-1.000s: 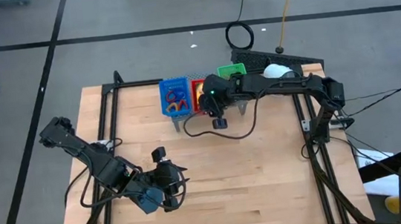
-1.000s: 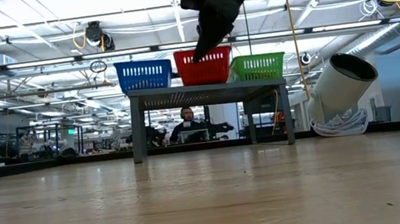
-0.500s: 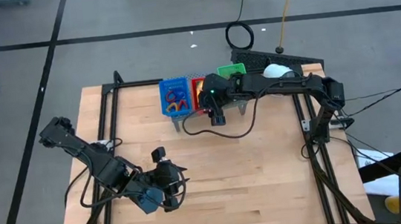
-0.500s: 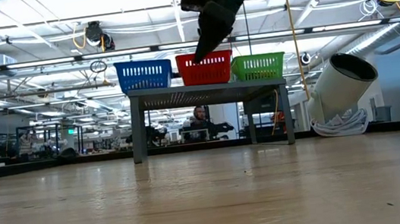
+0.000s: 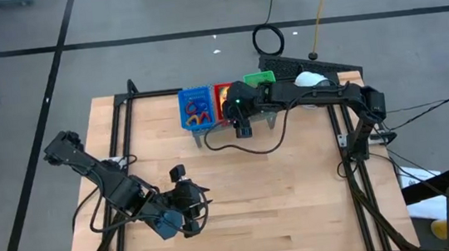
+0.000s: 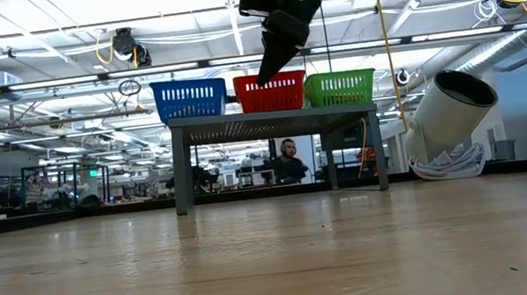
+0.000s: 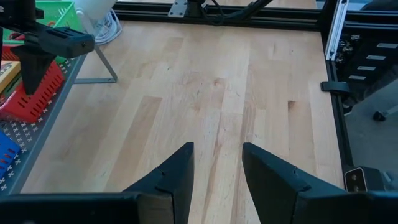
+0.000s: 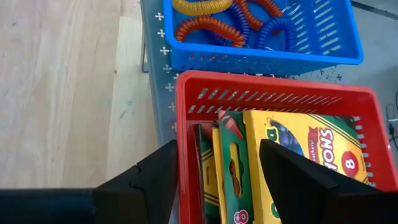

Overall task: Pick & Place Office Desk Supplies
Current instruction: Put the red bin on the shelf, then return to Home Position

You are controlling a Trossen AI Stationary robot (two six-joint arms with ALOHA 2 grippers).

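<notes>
Yellow crayon packets with green labels (image 8: 298, 143) stand on edge in a red basket (image 8: 267, 102). Coiled bands in orange, red and blue (image 8: 224, 25) lie in a blue basket (image 8: 261, 59) beside it. Both baskets and a green one (image 5: 259, 78) sit on a grey perforated shelf (image 6: 270, 121) at the table's far side. My right gripper (image 8: 217, 180) hangs open above the red basket's near wall (image 5: 242, 129), slanting down, with nothing between its fingers. My left gripper (image 7: 216, 165) hovers open and empty over bare wood near the table's front left (image 5: 191, 219).
A white round device with a dark opening (image 6: 450, 109) lies at the far right beside the shelf. Black frame rails (image 5: 124, 128) run along the table's sides. A cable (image 5: 248, 150) trails from the right arm over the wood. Bare tabletop lies between the two arms.
My right gripper's tip has swung a little toward the table's far edge, closer over the red basket, while its wrist has turned slightly. The left arm has kept still.
</notes>
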